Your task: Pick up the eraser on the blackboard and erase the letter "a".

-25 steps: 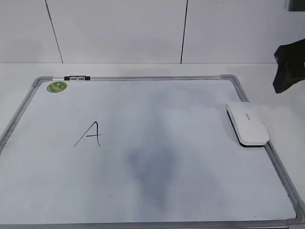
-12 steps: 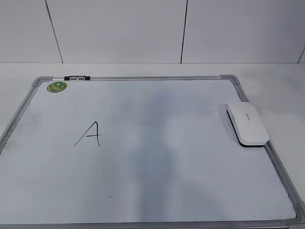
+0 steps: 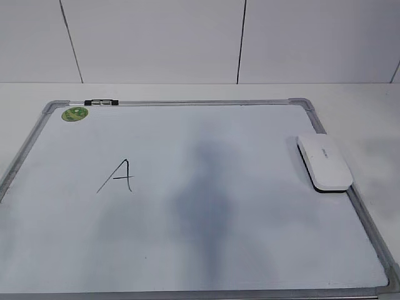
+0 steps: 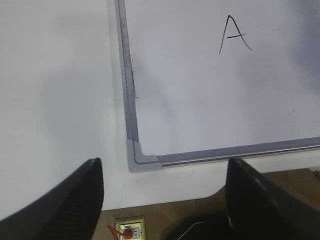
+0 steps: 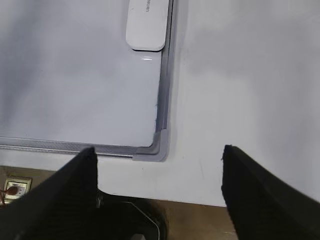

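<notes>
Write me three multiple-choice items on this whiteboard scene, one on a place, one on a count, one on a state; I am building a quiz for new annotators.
1. Where does the white oblong plastic eraser lie?
A. by the silver-framed white board's right edge
B. at its left edge
C. off the board, on the table

2. How many letters are written on the board?
A. none
B. one
C. two

3. How do the two grippers stand?
A. both shut
B. right holds the eraser
C. both open, holding nothing

Key: 1 A, the eraser rests against the right frame. 2 B, only the black capital letter "A" shows. 3 C, the left gripper and right gripper have spread fingers with nothing between them.
</notes>
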Controlling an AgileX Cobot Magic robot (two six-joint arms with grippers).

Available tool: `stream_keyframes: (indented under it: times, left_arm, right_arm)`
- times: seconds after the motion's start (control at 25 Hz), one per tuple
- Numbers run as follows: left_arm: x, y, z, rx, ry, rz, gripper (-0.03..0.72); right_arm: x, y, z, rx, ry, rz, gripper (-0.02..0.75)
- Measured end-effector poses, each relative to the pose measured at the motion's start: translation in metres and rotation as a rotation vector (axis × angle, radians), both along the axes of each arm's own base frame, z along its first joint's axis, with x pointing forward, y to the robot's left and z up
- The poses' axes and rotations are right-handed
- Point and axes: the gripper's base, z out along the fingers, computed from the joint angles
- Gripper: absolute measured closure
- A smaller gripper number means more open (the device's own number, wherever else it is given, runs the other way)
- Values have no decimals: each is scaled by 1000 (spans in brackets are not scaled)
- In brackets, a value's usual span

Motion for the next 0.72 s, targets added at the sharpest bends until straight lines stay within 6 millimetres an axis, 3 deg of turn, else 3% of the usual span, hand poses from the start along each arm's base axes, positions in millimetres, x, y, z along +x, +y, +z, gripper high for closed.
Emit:
stream_keyframes:
  times: [0.2, 0.44, 0.72]
  left_arm:
    - [-14, 0, -26, -1, 15, 1, 133]
    - [-20, 0, -57, 1, 70, 2, 133]
    - [-18, 3, -62, 28, 42, 20, 133]
  right_arm:
    - [-34, -9, -24, -24, -48, -10, 145]
    - [-61, -19, -61, -71, -80, -26, 146]
    - [-74, -23, -86, -94, -119, -27, 147]
